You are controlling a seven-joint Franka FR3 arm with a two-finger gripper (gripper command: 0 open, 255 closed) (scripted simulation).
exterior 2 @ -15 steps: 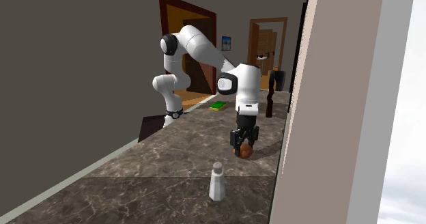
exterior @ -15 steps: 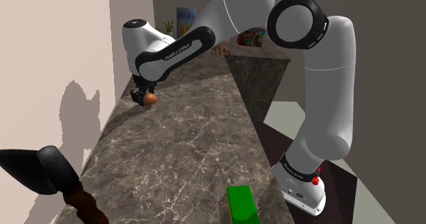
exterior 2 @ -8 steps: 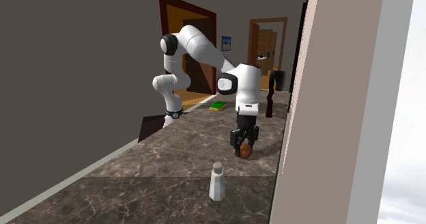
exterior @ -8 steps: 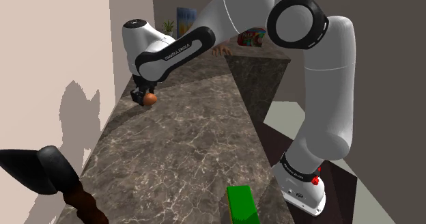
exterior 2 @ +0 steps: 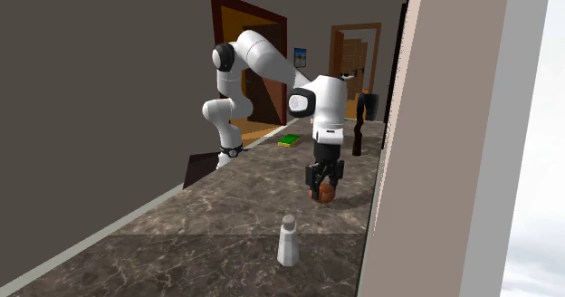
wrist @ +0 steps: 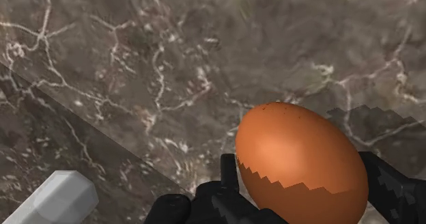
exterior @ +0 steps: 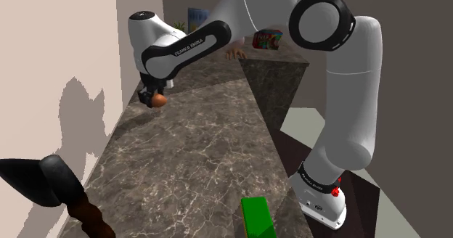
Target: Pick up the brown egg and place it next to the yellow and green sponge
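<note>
The brown egg (wrist: 300, 162) is clasped between my black fingers, and my gripper (wrist: 304, 188) is shut on it. In the shoulder view the egg (exterior: 157, 99) hangs a little above the dark marble counter (exterior: 196, 149), near the beige wall, under my gripper (exterior: 153, 99). The second exterior view has the egg (exterior 2: 325, 193) off the counter in my gripper (exterior 2: 324, 186). The sponge (exterior: 258, 217), green on top, lies near the counter's close edge by the stand; far off it reads as green and yellow (exterior 2: 289, 140).
A grey shaker (exterior 2: 288, 241) stands on the counter beyond the egg, also seen as a grey shaker top (wrist: 54, 201). A black-headed tool with a brown handle (exterior: 62, 193) lies at the shoulder view's lower left. The beige wall (exterior: 58, 70) runs along the counter.
My gripper has lifted the egg up off the counter; earlier the egg sat lower, at the surface. The sponge and shaker have not moved.
</note>
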